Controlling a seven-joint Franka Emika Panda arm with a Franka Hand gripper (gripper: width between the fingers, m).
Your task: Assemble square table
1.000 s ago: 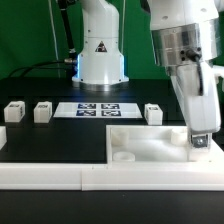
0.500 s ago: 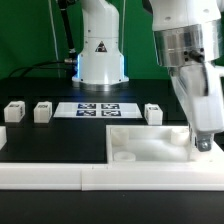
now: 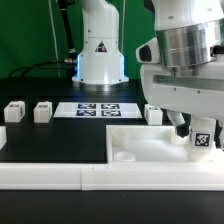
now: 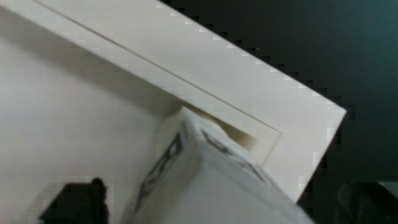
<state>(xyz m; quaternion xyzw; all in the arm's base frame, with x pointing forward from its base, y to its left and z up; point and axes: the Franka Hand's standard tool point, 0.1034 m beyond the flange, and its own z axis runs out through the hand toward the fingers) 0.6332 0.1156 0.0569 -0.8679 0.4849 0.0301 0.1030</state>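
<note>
While the small white blocky tagged leg (image 3: 203,139) stands at the white plastic square slab's (image 3: 140,148) corner on the exterior view's right, the gripper (image 3: 193,130) hangs over it, jaws wide, gripping nothing. Leg fitting seems underway; next, I'd say, close on this same leg again and keep turning it.

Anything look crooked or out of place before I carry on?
Nothing stands out. One leg stands at the slab corner on the exterior view's right, its tag facing the camera; three loose legs lie on their sides behind it.
</note>
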